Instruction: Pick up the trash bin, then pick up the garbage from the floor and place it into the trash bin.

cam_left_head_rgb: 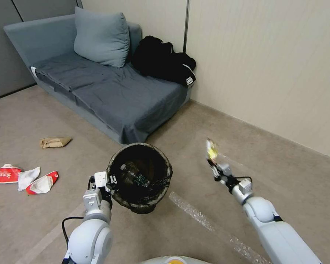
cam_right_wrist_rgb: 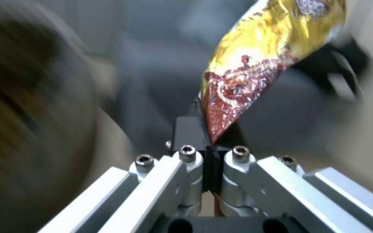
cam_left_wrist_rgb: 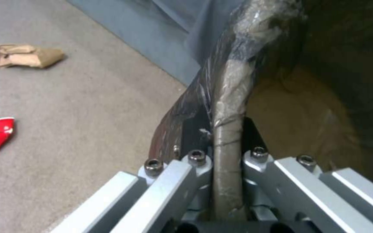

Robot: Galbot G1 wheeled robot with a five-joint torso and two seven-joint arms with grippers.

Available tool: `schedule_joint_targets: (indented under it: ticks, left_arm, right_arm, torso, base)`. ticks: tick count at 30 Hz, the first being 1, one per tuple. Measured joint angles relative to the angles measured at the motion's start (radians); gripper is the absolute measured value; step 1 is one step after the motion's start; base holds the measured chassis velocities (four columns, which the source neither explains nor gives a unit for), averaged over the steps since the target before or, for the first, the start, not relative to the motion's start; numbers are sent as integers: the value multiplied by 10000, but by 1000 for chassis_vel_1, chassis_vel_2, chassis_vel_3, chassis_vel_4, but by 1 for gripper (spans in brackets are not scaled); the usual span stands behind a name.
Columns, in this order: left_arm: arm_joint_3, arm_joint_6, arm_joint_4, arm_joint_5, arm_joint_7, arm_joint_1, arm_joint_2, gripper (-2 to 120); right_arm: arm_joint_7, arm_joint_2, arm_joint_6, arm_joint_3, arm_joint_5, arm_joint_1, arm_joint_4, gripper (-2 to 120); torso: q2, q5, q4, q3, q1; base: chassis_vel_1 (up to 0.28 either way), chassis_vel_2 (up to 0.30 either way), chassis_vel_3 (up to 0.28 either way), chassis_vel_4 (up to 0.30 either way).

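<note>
One trash bin (cam_left_head_rgb: 141, 178) sits at the lower centre of my head view, lifted and tipped so I look into its dark liner, where a small clear bottle (cam_left_head_rgb: 130, 176) lies among other bits. My left gripper (cam_left_head_rgb: 112, 182) is at the bin's left rim, pinching it; in the left wrist view the wrapped rim (cam_left_wrist_rgb: 230, 106) runs straight between the two fingers (cam_left_wrist_rgb: 191, 132), which press it from both sides.

My right gripper (cam_left_head_rgb: 213, 167) is raised right of centre in the head view, well apart from the bin's right edge. It is clamped on the lower tip of a gold-yellow foil wrapper (cam_left_head_rgb: 211, 149), which stands up above the fingers. In the right wrist view the wrapper (cam_right_wrist_rgb: 264, 61) rises toward the upper right, gold at the top and reddish at the pinched corner, and the background is too blurred to read.

On the floor at the left of the head view lie a crumpled brown paper bag (cam_left_head_rgb: 55, 142), and lower down a red-and-white wrapper (cam_left_head_rgb: 5, 174), a white tissue (cam_left_head_rgb: 28, 177) just beside it, and a second red-and-white wrapper (cam_left_head_rgb: 43, 183). A strip of clear wrap (cam_left_head_rgb: 198, 214) lies on the floor at lower centre-right.

A grey sofa (cam_left_head_rgb: 110, 91) fills the upper left, with a blue-grey cushion (cam_left_head_rgb: 101, 38) and a black clothes heap (cam_left_head_rgb: 163, 60) at its far end.
</note>
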State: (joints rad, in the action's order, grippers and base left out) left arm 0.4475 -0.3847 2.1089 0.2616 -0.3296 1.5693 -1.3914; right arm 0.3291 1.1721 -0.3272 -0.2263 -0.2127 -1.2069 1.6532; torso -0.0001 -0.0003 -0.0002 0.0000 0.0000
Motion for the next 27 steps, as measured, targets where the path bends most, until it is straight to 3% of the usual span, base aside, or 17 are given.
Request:
schedule_joint_targets:
  ticks: [2, 6, 11, 14, 27]
  left_arm:
    - [-105, -13, -29, -1, 0, 13, 64, 0]
    - [-218, -30, -58, -3, 0, 29, 102, 0]
    - [-379, -55, -74, -54, -3, 42, 77, 0]
    - [-448, -65, -81, -107, -4, 35, 16, 0]
    - [-571, -75, -35, -195, -15, 43, -63, 0]
  right_arm:
    - [-245, 52, -139, 958, 206, -198, 1321, 0]
    - [-704, -4, -132, 2350, 363, -98, 2078, 0]
    - [-1195, 127, 75, 4138, 678, 586, 1989, 0]
    - [-1223, 331, 86, 4650, 819, 856, 1541, 0]
    - [-1255, 387, -264, 4467, 875, 726, 257, 0]
  torso:
    - [0, 0, 4, 0, 0]
    - [0, -2, 1, 0, -1]
    - [0, 2, 2, 0, 0]
    - [1, 4, 5, 0, 0]
    - [1, 2, 2, 0, 0]
  base:
    - [0, 0, 0, 0]
    - [0, 0, 0, 0]
    - [0, 0, 0, 0]
    - [0, 0, 0, 0]
    - [0, 0, 0, 0]
